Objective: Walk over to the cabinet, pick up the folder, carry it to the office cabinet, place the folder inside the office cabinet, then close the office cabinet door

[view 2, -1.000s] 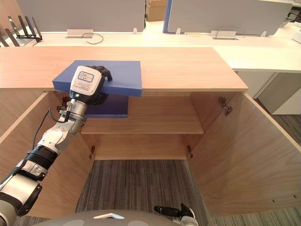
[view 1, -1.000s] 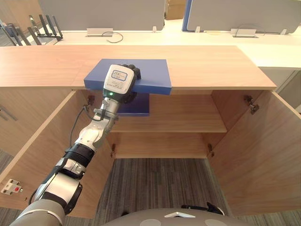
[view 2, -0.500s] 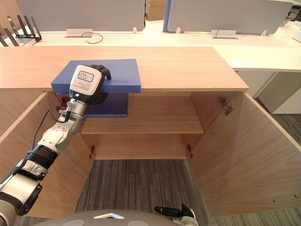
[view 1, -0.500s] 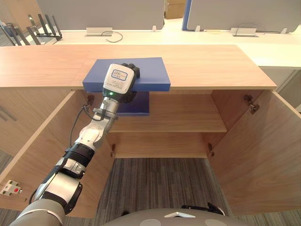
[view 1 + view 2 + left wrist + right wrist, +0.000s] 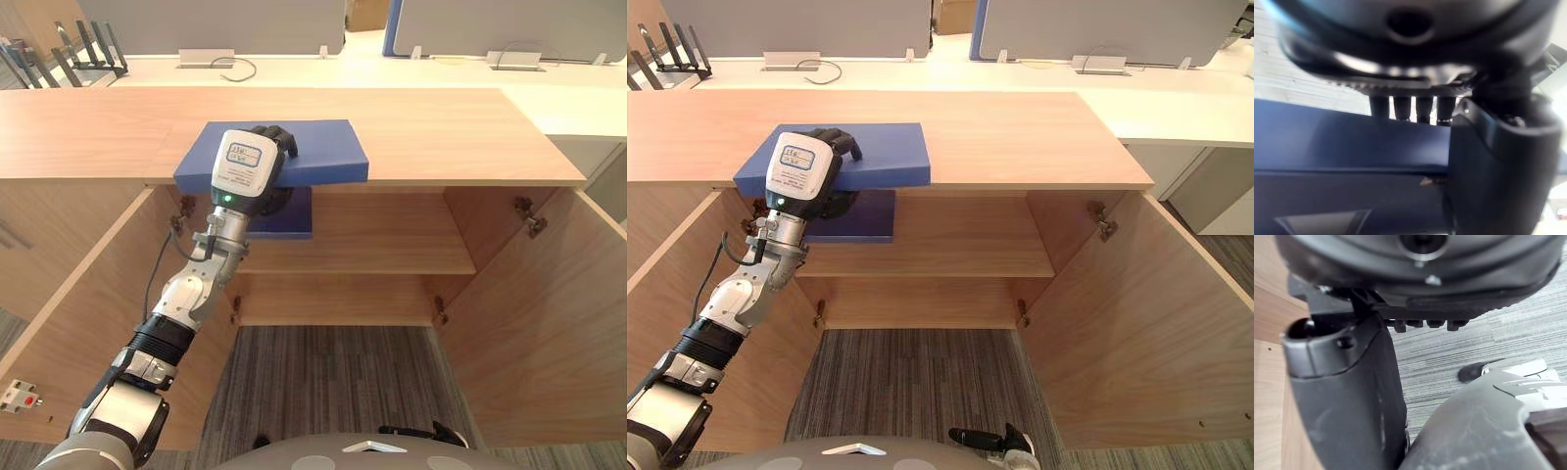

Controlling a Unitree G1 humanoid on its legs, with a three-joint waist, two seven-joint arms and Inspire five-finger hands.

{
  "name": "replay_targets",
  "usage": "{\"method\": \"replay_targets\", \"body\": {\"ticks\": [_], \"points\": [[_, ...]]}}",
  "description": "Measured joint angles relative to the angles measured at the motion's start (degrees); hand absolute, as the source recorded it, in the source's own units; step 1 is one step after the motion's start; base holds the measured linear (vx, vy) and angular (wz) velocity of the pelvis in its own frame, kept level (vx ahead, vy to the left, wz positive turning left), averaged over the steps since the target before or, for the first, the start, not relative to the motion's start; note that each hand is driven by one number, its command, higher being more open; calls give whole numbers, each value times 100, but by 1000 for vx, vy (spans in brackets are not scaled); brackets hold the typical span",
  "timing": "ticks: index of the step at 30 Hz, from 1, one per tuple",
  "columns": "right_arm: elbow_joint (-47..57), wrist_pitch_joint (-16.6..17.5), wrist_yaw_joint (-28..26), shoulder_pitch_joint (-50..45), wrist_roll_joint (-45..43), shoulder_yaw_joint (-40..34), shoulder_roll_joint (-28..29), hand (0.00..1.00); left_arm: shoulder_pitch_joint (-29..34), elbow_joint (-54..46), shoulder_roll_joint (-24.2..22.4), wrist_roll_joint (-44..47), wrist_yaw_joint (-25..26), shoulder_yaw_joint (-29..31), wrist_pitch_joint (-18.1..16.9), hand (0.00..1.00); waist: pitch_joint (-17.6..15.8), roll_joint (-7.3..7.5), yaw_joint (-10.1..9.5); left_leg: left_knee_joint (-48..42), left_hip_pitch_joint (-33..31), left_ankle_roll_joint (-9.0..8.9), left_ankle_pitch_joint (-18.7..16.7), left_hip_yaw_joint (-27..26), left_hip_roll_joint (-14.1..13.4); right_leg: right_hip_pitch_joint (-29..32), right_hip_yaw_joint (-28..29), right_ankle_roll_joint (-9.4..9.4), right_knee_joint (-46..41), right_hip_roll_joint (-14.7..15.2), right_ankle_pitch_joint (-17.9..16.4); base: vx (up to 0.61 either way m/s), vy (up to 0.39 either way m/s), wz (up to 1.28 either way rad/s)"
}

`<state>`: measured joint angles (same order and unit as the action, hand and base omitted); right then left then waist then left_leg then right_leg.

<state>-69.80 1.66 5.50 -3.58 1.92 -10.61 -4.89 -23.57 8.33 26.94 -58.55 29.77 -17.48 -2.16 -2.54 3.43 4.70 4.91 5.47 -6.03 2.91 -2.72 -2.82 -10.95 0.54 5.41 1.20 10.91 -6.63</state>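
Observation:
A blue folder [image 5: 318, 147] lies flat on the wooden cabinet top [image 5: 451, 127], its near edge overhanging the front. My left hand [image 5: 274, 139] is shut on that overhanging edge, fingers on top and thumb underneath. The left wrist view shows the fingers [image 5: 1415, 107] across the folder [image 5: 1342, 142] and the thumb [image 5: 1498, 166] below it. A second blue item [image 5: 289, 217] rests on the upper shelf just beneath. My right hand [image 5: 1352, 396] hangs low over the carpet with relaxed fingers and holds nothing.
Both cabinet doors stand open, the left door [image 5: 88, 294] and the right door [image 5: 549, 323]. An inner shelf [image 5: 392, 250] spans the cabinet. Behind it runs a white desk [image 5: 392, 69] with grey partitions and a black file rack [image 5: 83, 49]. Grey carpet [image 5: 333, 382] lies below.
The view has shifted slightly. The folder has turned a little in my left hand, so its right end now sits farther back.

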Motion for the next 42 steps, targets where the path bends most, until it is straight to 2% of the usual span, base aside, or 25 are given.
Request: {"method": "replay_targets", "body": {"ticks": [7,13,18,23,32,37,42], "points": [[-22,-2,3,-2,5,-84,14,100,136,-1280,-532,653,196,680,141,0,10,-18,-34,0,0,25,17,-44,-28,202,117,16,-314,-21,8,-40,-11,-7],[-26,3,2,-27,3,-233,16,100,136,-1533,-755,673,370,1002,249,0,38,-65,-120,24,-23,33,50,-35,-25,250,128,119,-347,-15,-44,-96,-26,-1],[-29,17,4,-71,4,-240,-21,100,138,-1533,-922,734,385,1069,273,0,138,-197,-142,24,-84,30,121,0,-35,333,118,173,-431,-30,-69,-58,-26,3],[-30,15,10,-73,4,-240,-11,100,139,-1535,-1111,1128,385,1105,269,0,171,-186,-142,22,-109,41,174,-16,-34,383,137,191,-467,-29,-57,-6,-2,0],[-22,-10,13,-100,3,-239,17,100,139,-1534,-1680,2588,397,1542,332,0,227,-148,-144,23,-107,46,205,-55,-37,401,158,204,-507,-29,-48,0,0,0],[4,-21,7,-162,-1,-232,31,100,136,-1530,-1880,3895,382,1770,291,0,325,-137,-145,25,-104,53,219,-77,-38,409,189,228,-514,-29,-30,-13,-2,-1],[108,-88,4,-206,-8,-222,35,100,109,-1460,-2005,5186,305,1937,84,0,342,-145,-144,26,-105,56,244,-76,-38,414,194,248,-517,-29,-11,-35,-5,0]]}}
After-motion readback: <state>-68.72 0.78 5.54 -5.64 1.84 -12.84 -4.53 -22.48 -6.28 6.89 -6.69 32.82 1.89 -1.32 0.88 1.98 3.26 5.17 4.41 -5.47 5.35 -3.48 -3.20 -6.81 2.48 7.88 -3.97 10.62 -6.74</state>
